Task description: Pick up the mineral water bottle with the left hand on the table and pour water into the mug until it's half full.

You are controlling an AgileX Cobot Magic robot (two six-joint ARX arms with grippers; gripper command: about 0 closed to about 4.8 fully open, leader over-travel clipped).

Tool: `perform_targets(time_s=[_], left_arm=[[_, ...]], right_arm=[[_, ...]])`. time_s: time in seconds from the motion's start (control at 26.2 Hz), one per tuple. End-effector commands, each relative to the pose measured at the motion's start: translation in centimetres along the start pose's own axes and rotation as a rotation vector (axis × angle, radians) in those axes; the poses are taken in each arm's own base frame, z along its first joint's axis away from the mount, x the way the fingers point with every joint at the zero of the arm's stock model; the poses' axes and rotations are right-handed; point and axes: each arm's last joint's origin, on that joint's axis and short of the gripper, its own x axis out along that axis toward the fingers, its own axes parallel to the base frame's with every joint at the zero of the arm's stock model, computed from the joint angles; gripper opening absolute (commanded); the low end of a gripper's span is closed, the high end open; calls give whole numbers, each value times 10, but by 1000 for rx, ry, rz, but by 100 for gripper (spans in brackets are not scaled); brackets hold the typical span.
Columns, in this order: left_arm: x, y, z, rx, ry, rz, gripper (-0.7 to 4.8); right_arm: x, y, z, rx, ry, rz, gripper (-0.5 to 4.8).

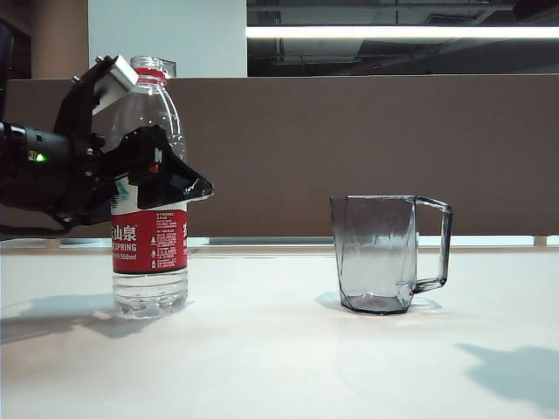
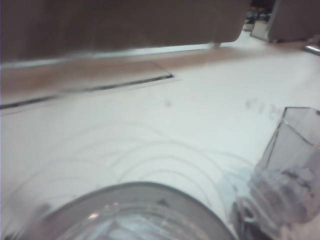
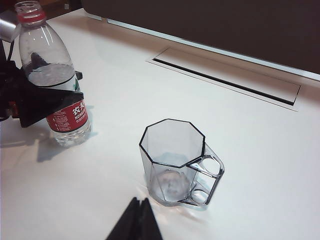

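Exterior view shows the mineral water bottle (image 1: 149,188) standing upright and uncapped on the white desk (image 1: 279,358), at the left side. The left gripper (image 1: 140,140) reaches in from the left edge at the bottle's upper body, its jaws spread wide with one finger on each side of the clear plastic; a silver-grey camera housing (image 1: 116,81) sits beside the red neck ring, and a black finger (image 1: 166,175) crosses in front just above the red label. Whether either finger touches the bottle cannot be told. A small green light (image 1: 38,157) glows on the black arm.

The mug (image 1: 389,253) stands upright on the desk well to the right of the bottle, handle turned to the right, and looks empty.

Left wrist view is blurred; the bottle's rounded shoulder (image 2: 135,215) fills the near edge, and the mug (image 2: 287,180) appears off to one side on the desk.

Right wrist view looks down on the mug (image 3: 175,162), with the bottle (image 3: 50,75) and the left gripper's dark finger (image 3: 42,102) beyond it. The right gripper (image 3: 137,220) hovers above the desk near the mug, its two black fingertips pressed together and holding nothing. A narrow slot (image 3: 225,75) runs along the desk's rear part.
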Motion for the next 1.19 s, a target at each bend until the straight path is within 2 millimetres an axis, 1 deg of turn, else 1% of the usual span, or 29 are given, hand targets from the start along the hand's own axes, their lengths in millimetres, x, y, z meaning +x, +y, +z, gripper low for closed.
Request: perform_targets(time_s=[0.04,0.11,0.19,0.54,1.03,1.19], left_arm=[[1,0,2,7,-10,-1,479],[1,-1,2,6,-8,-3,471],[1,-1,2,6,-7,-3,384],[1,0,2,6,-7,-3,171],[2,-1,4,1,-13,-13,171],[14,-8,9,-4,25,-75,171]], right_arm=[[-1,0,3,9,-21,2,-2],[-1,0,3,9,-21,2,-2],[-1,0,3,9,-21,2,-2],[-1,0,3,9,-21,2,-2],[-1,0,3,9,-21,2,-2],[-1,0,3,9,-21,2,-2]])
